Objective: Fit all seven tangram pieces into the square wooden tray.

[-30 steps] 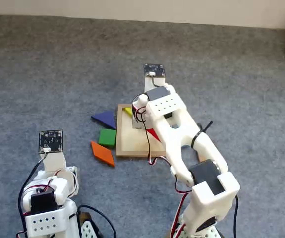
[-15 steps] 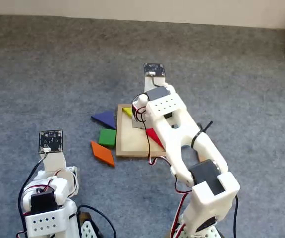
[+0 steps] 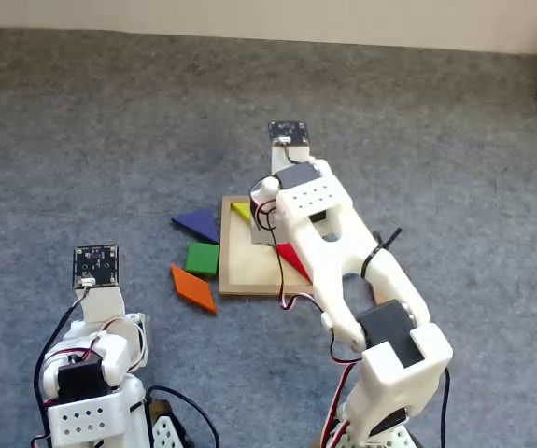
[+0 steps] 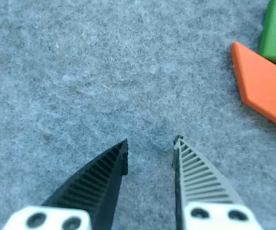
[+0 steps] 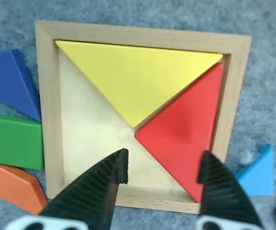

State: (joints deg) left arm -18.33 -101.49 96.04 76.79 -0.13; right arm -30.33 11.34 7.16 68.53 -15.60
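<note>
My right claw (image 5: 162, 160) spreads wide over the square wooden tray (image 5: 45, 96), above its smooth red triangle (image 5: 186, 134) and yellow triangle (image 5: 133, 72). A green square (image 3: 203, 258) lies at the tray's 9 o'clock on fuzzy grey tabletop (image 3: 109, 121). My left claw (image 4: 150, 146) is part-open.

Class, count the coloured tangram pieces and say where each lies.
6. The yellow triangle and red triangle lie inside the square wooden tray; the dark blue triangle, green square and orange parallelogram beside one edge; the light blue triangle beside the opposite edge. One may be hidden.
</note>
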